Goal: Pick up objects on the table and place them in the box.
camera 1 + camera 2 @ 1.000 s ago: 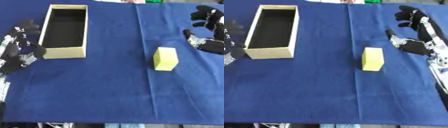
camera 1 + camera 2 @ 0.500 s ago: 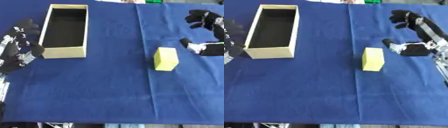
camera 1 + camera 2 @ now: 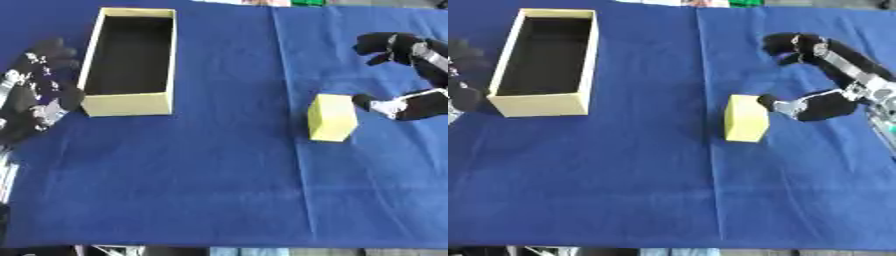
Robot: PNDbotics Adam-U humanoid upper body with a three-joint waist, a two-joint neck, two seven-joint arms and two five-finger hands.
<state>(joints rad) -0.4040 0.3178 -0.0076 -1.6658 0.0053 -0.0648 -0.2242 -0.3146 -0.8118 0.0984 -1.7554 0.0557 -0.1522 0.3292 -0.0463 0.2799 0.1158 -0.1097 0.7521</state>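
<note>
1. The desk (image 3: 219,190) wears matt blue cloth with a crease.
2. The box (image 3: 131,102) at 10 o'clock looks like matt, pale cardboard.
3. The yellow block (image 3: 745,118) looks smooth and matt.
4. The right hand (image 3: 820,106) looks like black plastic with silvery metal.

The right hand (image 3: 826,102) is running off the right edge of both eye views, so its wrist and arm are showing only in part; in the left eye view much of the palm is being cut away. Whether its thumb tip is touching the yellow block (image 3: 745,118) or sitting just beside it cannot be told. The left hand (image 3: 35,95) is being clipped by the left edge, and in the right eye view only a dark sliver of it is showing. The inside of the open box (image 3: 133,100) is lying in shadow, its floor too dark to read. Small coloured shapes at the table's (image 3: 219,200) far edge are being cropped and blurred beyond naming.
</note>
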